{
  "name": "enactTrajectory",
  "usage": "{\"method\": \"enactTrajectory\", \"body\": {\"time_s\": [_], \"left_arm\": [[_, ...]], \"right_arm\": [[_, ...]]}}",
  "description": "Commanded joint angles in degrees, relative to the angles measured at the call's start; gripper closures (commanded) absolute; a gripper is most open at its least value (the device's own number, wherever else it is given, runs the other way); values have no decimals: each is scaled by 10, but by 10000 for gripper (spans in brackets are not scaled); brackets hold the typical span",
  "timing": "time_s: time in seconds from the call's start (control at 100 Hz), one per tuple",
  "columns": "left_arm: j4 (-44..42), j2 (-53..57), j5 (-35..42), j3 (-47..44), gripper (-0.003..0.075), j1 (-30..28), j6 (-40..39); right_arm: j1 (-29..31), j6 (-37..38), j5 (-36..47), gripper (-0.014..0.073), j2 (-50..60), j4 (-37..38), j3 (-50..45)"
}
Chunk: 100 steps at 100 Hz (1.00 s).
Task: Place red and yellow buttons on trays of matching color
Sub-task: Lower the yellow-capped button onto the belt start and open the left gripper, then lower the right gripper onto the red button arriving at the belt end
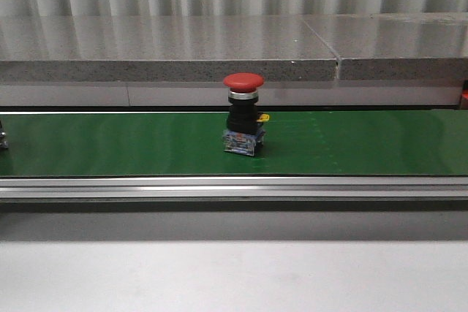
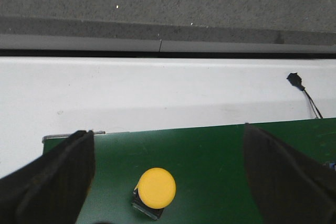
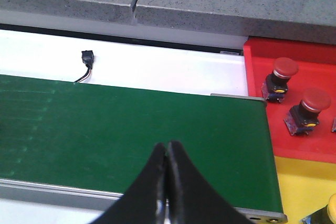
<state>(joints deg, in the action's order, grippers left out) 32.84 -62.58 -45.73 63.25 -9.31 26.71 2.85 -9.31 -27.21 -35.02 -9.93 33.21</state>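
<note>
- Left gripper point(image 2: 163, 182): fingers point(image 2: 50, 182) spread wide apart, empty, hanging over the near end of the green belt point(image 2: 210, 156).
- Between those fingers, upright on the belt: a yellow-capped button point(image 2: 156, 188), touched by neither finger.
- Right gripper point(image 3: 167, 182): fingertips point(image 3: 181, 179) pressed together, nothing between them, poised over the green belt point(image 3: 131, 124) near its end.
- Just past that belt end: a red tray point(image 3: 294, 98) holding two red-capped buttons, one point(image 3: 280, 77) behind the other point(image 3: 308, 111), both upright and apart.
- Next to the red tray: a yellow tray point(image 3: 302, 187), with part of a yellow cap point(image 3: 332, 205) cut off at the picture's edge.
- In the front view: a red button point(image 1: 243, 113) standing upright mid-belt point(image 1: 110, 144), red mushroom cap, silver collar, black body, blue-and-yellow base; no gripper in sight there.
- Behind the belt: a grey stone ledge point(image 1: 168, 49).
- On the white surface point(image 3: 157, 69) beside the belt: a small black connector point(image 3: 87, 59) with thin wires.
</note>
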Motion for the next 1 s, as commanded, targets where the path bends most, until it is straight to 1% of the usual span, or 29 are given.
{"method": "enactTrajectory", "body": {"time_s": [0.0,0.13,0.22,0.33,0.51,0.6,0.67,0.74,0.81,0.88,0.99], "left_arm": [[32,35,35,4,164,5,15],[34,76,81,-42,166,18,34],[30,110,137,-88,166,46,43],[-5,153,195,-141,166,86,43],[-32,233,244,-230,166,140,43],[-32,270,258,-269,172,147,42],[-31,292,258,-293,192,147,29],[-31,307,255,-309,232,147,11],[-31,315,252,-322,295,147,7],[-31,316,249,-329,372,147,7],[-28,316,246,-329,526,147,7]], "right_arm": [[-1,-7,41,661,2,-3,15],[-1,-7,41,661,2,-3,15],[-1,-7,41,661,2,-3,15],[-1,-7,41,661,2,-3,15],[-1,-7,41,661,2,-3,15],[-1,-7,41,661,2,-3,15],[-1,-7,41,661,2,-3,15],[-1,-7,41,661,2,-3,15],[-1,-7,41,661,2,-3,15],[-1,-7,41,661,2,-3,15],[-1,-7,41,661,2,-3,15]]}}
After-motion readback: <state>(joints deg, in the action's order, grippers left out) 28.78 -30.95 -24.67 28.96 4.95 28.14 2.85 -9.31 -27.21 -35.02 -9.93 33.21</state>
